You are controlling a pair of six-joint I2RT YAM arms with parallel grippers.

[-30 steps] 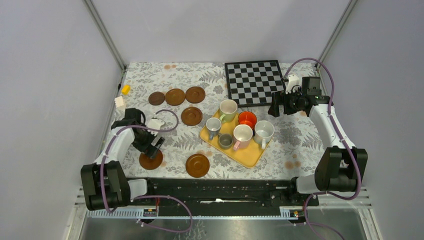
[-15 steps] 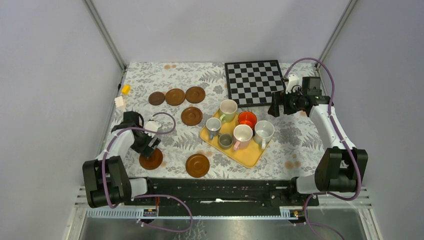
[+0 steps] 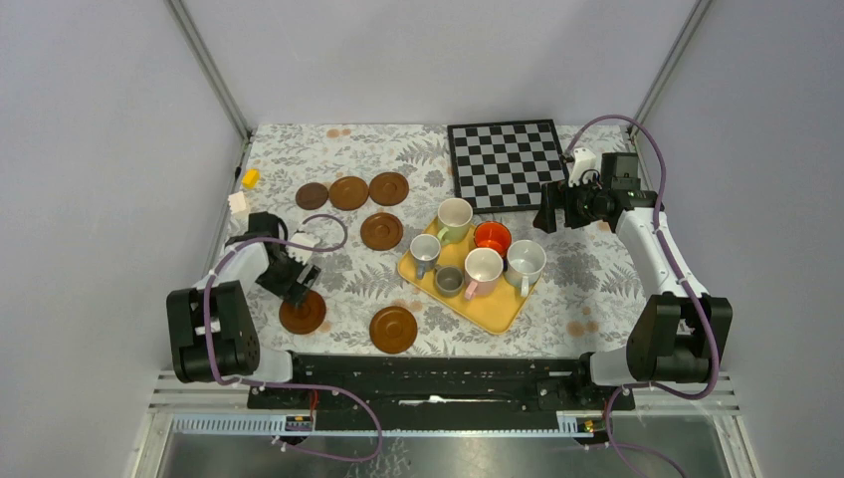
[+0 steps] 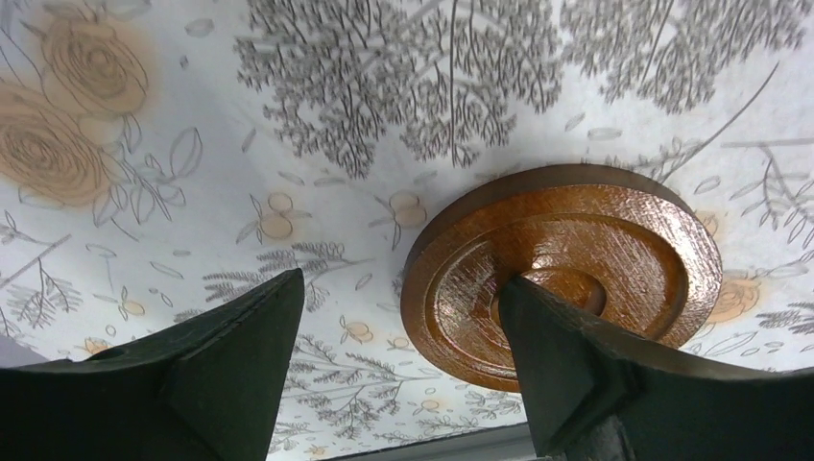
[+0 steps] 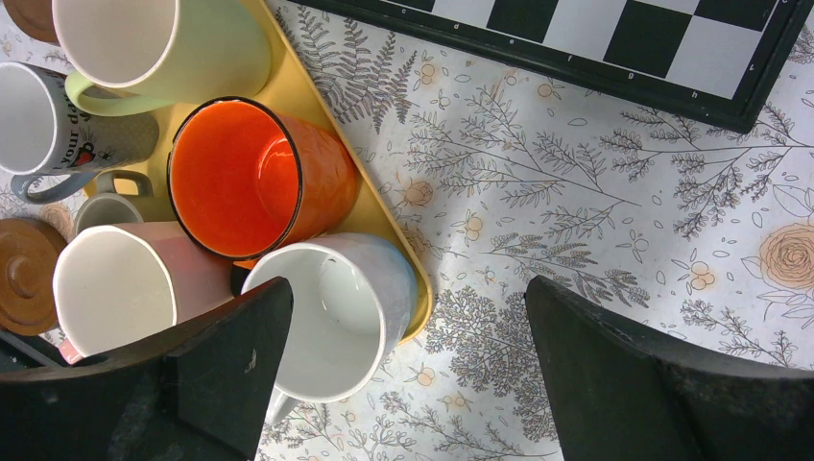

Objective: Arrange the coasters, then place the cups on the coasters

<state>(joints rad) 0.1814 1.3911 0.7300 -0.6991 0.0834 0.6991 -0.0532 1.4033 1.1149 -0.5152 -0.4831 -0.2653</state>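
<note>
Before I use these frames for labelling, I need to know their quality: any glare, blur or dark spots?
Left wrist: glossy highlights on the coaster; the fingers are dark, almost silhouettes, and slightly soft. Right wrist: a bright reflection inside the orange cup, otherwise sharp. Top external: even light, sharp, soft shadows only.

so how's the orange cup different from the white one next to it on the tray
The orange cup is glossy orange-red with a dark rim; the white cup is plain white. The orange cup sits at the far edge of the yellow tray; the white cup stands nearer, at its right corner. Both stand upright and empty on that tray.
</note>
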